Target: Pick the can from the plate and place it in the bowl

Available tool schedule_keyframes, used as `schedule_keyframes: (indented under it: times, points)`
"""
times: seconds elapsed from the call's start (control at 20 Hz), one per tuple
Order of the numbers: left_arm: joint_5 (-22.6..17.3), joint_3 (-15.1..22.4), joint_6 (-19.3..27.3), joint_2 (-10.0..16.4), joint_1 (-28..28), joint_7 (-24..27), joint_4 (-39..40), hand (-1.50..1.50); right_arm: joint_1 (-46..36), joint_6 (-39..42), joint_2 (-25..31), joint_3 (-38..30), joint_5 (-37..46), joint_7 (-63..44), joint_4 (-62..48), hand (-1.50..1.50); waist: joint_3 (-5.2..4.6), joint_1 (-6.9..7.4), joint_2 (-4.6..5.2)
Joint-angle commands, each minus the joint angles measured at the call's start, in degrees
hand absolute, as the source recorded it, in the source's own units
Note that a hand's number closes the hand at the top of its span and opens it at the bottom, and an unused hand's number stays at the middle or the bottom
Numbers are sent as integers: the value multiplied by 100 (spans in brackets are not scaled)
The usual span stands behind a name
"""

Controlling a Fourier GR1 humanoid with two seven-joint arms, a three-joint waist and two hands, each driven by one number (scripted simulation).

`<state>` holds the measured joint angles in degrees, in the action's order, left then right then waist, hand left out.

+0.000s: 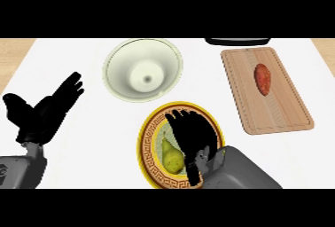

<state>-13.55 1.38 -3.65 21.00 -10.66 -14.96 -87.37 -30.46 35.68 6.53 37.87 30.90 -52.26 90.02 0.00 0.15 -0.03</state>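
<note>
- My right robot hand (189, 135) hangs over the plate (145, 142) — open or closed, I cannot tell.
- The can is hidden; only a pear-like thing (171, 157) shows there.
- A can is probably stiff, light and slick — I'd grip its sides.
- My left robot hand (42, 115) rests open.

The left forearm (20, 170) and right forearm (242, 172) are smooth, boxy grey shells. The left hand (42, 113) and right hand (189, 135) are plain black, with slim fingers.
</note>
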Motion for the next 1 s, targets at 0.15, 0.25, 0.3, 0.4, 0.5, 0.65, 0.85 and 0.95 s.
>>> schedule_keyframes:
  times: [0.15,0.25,0.3,0.4,0.5,0.65,0.85,0.95]
  points:
    - [162,-263,-226,-20,-113,78,258,0,594,86,-165,47,623,-36,-59,-150,0,-26,0]
    - [121,-300,-129,-135,-375,-284,173,0,224,68,-281,-369,726,355,-515,-150,1,-14,4]
    - [178,-357,-307,-118,35,65,110,0,535,102,-430,-156,871,153,-364,-150,0,-8,1]
    - [330,-236,-180,-344,-36,15,147,0,263,20,-449,-461,1043,572,-783,-150,0,-1,4]
    - [334,-331,-341,-283,-196,-14,257,0,657,265,-369,-368,1109,444,-385,-150,0,-18,2]
    - [459,-256,-277,-440,-5,-59,83,0,438,-8,-442,-627,1305,1019,-1061,-150,1,0,4]
    - [432,-386,-279,-466,55,-105,22,0,651,-559,-142,-369,1663,1878,-1131,150,1,-2,4]
    - [422,-488,-431,-415,-287,45,371,0,505,-958,-249,-458,1880,2176,-1641,150,1,-2,13]
